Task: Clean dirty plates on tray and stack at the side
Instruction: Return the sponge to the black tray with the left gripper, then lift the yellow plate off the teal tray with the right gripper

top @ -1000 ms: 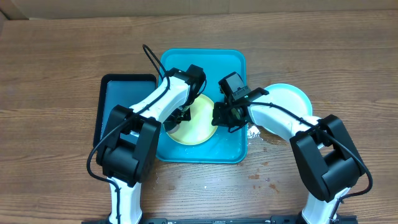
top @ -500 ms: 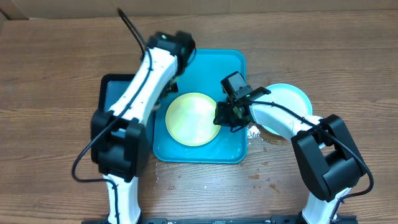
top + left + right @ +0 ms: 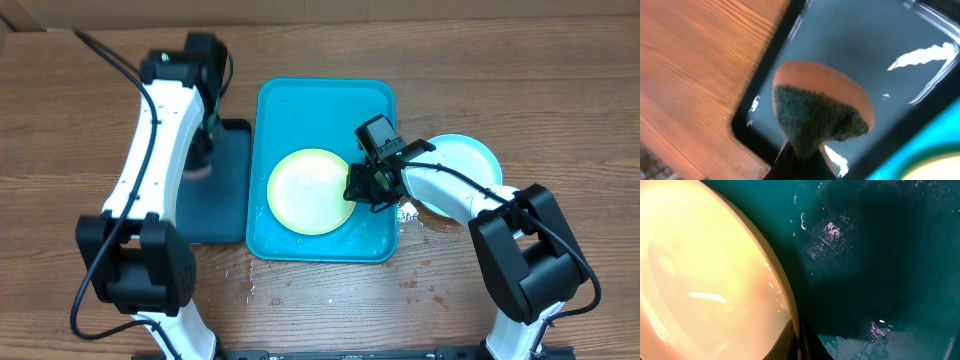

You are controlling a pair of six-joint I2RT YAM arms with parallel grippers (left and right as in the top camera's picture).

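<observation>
A yellow-green rimmed plate [image 3: 309, 190] with a pale centre lies in the turquoise tray [image 3: 325, 102]. My right gripper [image 3: 358, 185] is shut on the plate's right rim [image 3: 785, 287]; the fingers [image 3: 797, 340] pinch the rim from both sides. A light blue plate [image 3: 468, 160] lies on the table right of the tray, partly under my right arm. My left gripper [image 3: 205, 140] is over the black tray [image 3: 222, 200], shut on a sponge [image 3: 815, 120] with a dark green scouring face and an orange back, held well above the tray floor. A third plate is not visible.
The black tray [image 3: 850, 45] stands left of the turquoise tray, its floor wet and shiny. Water drops lie on the wooden table [image 3: 420, 285] in front of the turquoise tray and near the blue plate. A cardboard edge runs along the back.
My left arm has swung left from the plate in the turquoise tray to above the black tray, with the sponge. The plate is now uncovered. My right gripper has stayed on the rim.
</observation>
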